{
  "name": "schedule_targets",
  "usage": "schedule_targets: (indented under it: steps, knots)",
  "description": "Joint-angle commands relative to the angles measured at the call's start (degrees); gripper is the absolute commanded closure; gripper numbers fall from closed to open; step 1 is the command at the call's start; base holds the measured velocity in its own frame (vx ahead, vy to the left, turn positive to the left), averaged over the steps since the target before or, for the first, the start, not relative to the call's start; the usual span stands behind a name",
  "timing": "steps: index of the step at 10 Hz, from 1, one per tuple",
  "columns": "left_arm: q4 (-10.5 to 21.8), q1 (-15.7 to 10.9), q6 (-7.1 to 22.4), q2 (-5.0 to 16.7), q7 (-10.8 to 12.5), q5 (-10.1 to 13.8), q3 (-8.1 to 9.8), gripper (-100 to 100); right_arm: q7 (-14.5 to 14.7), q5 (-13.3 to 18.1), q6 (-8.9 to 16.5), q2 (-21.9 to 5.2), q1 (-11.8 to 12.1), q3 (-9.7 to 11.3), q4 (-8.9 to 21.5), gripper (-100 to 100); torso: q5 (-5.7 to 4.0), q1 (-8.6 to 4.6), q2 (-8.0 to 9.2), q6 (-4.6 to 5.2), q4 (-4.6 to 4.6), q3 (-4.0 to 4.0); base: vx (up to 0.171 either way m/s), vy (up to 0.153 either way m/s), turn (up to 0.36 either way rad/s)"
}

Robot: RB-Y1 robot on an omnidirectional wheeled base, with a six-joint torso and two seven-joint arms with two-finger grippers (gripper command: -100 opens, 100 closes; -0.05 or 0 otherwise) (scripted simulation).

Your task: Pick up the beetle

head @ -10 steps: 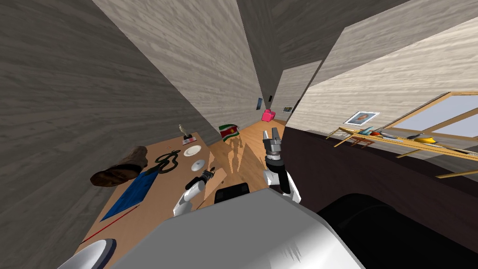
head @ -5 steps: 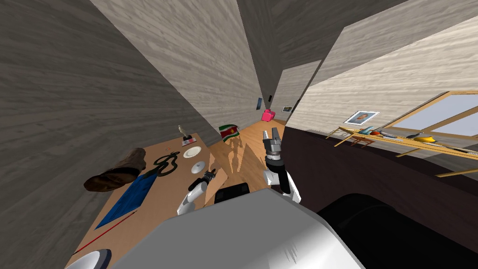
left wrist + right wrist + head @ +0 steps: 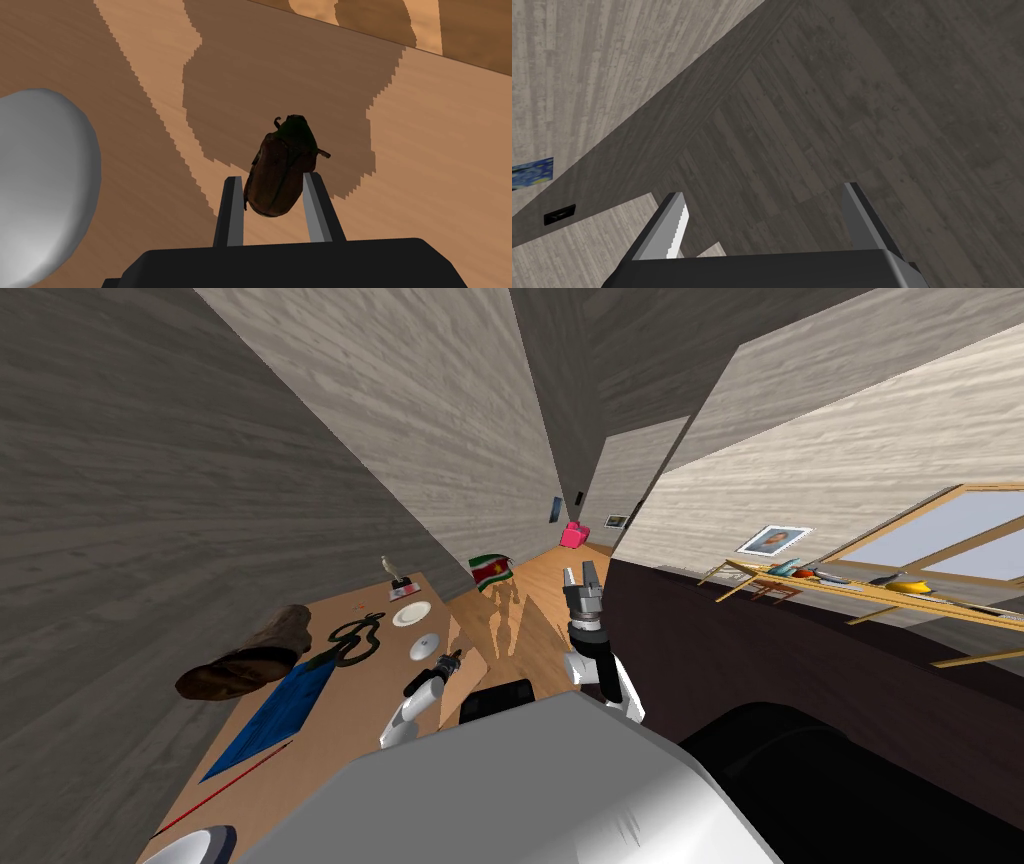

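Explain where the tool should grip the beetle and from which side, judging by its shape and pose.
Grip the beetle across its broad wing-case, a finger on each long side, coming from its tail end: it lies back up, head away, and its oval body is narrowest sideways. The left tool flanks it so.

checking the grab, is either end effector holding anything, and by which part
The left end effector is shut on the beetle, fingers pressing both sides of its rear half. The right end effector is open, holding nothing.
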Motion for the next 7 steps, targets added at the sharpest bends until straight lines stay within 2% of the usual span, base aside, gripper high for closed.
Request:
schedule_targets:
  steps: [1, 2, 3, 5, 6, 7]
  knots:
    - [0.0, 0.0, 0.0, 0.0, 0.0, 0.0, 0.0, 100, 0.0, 0.0, 0.0, 0.0, 0.0, 0.0, 0.0, 0, 0.0, 0.0, 0.0, 0.0, 0.0, 0.0, 0.0, 0.0, 0.0]
    - [0.0, 0.0, 0.0, 0.0, 0.01, 0.0, 0.0, 0, 0.0, 0.0, 0.0, 0.0, 0.0, 0.0, 0.0, 0, 0.0, 0.0, -0.01, 0.0, 0.0, 0.0, 0.0, 0.0, 0.0]
    - [-1.86, 0.31, 1.89, 0.89, 0.66, 0.0, 0.25, 100, 0.0, 0.0, 0.0, 0.0, 0.0, 0.0, 0.0, 0, 0.0, 0.0, -0.01, 0.0, 0.0, 0.0, -0.044, -0.037, 0.019]
    - [-3.94, 0.5, 4.07, 2.15, 1.43, 0.19, 0.42, 100, 0.0, 0.0, 0.0, 0.01, -0.01, 0.01, 0.0, 0, -0.04, -0.21, 0.25, -0.02, 0.03, 0.13, -0.075, -0.064, 0.026]
    - [-3.49, 0.59, 3.31, 1.74, 1.12, 0.08, 0.4, 100, 0.0, 0.0, 0.0, 0.01, -0.01, 0.01, 0.0, 0, -0.05, -0.23, 0.3, -0.01, 0.05, 0.16, -0.034, -0.026, 0.009]
    - [-3.62, 0.62, 3.6, 1.8, 1.23, 0.09, 0.42, 0, 0.0, 0.0, 0.0, 0.0, 0.0, 0.0, 0.0, 0, -0.02, -0.13, 0.18, 0.01, 0.04, 0.11, -0.007, -0.005, 0.0]
